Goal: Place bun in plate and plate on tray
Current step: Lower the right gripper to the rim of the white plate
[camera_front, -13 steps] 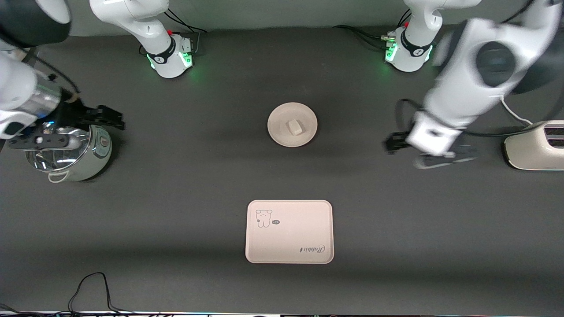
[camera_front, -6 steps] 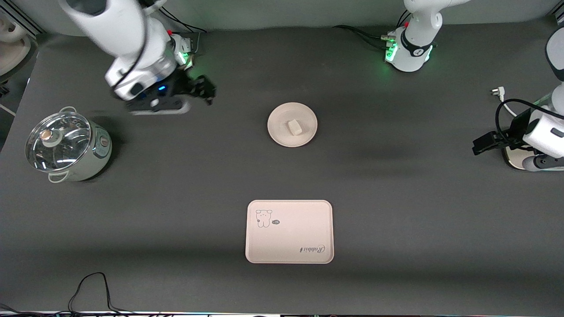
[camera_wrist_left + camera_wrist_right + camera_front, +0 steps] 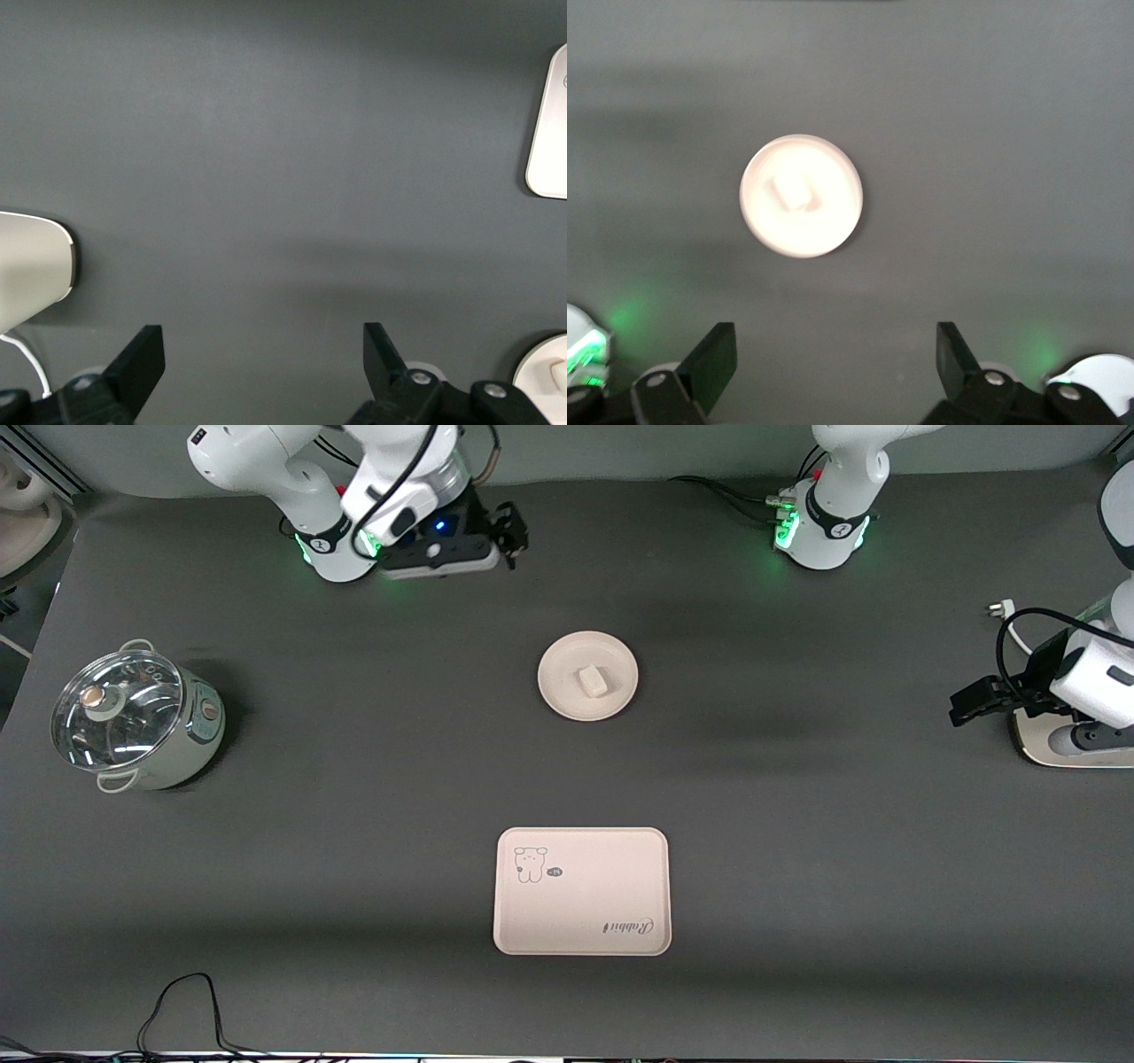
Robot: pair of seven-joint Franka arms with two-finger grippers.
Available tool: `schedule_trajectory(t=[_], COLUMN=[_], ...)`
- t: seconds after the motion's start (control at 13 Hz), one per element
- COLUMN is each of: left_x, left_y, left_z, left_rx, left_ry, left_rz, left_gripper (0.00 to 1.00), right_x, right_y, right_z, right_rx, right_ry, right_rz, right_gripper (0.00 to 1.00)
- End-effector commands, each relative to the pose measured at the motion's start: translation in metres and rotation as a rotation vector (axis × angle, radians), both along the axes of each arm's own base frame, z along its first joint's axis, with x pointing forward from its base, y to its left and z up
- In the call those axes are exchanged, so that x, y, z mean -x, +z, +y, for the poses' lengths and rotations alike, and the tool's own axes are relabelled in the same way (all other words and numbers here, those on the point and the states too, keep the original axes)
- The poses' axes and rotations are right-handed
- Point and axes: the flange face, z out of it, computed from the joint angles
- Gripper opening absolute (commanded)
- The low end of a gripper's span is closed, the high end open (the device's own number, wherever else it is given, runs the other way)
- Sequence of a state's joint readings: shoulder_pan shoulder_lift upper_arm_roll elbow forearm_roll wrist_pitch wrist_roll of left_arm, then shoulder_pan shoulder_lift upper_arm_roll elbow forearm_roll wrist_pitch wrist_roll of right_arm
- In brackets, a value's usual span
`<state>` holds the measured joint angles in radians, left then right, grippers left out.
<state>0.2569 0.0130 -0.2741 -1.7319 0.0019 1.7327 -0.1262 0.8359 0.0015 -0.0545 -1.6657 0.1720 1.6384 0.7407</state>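
Lying in the plate (image 3: 567, 691) at frame centre, the bun (image 3: 592, 682) is approached nearer by the right gripper (image 3: 512, 530), upper frame; the left gripper (image 3: 973, 701) waits at the frame's right edge; both fingers apart, empty.

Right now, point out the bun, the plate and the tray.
bun (image 3: 592, 682), front view, middle of its top.
plate (image 3: 562, 669), front view, bare inner surface beside the bun.
tray (image 3: 585, 903), front view, bare middle of its flat surface.
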Motion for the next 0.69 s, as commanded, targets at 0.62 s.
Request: schedule_trajectory(t=[0.62], left_x=[0.012], left_y=[0.018], left_z=[0.01], left_rx=[-0.006], left_ry=[-0.006], left_rz=[0.045], left_gripper=[1.0], right_x=[0.012], right_y=[-0.102], right_z=[-0.026], right_rx=[-0.171], right_ry=[-0.045], right_rz=[-0.045], right_gripper=[1.0])
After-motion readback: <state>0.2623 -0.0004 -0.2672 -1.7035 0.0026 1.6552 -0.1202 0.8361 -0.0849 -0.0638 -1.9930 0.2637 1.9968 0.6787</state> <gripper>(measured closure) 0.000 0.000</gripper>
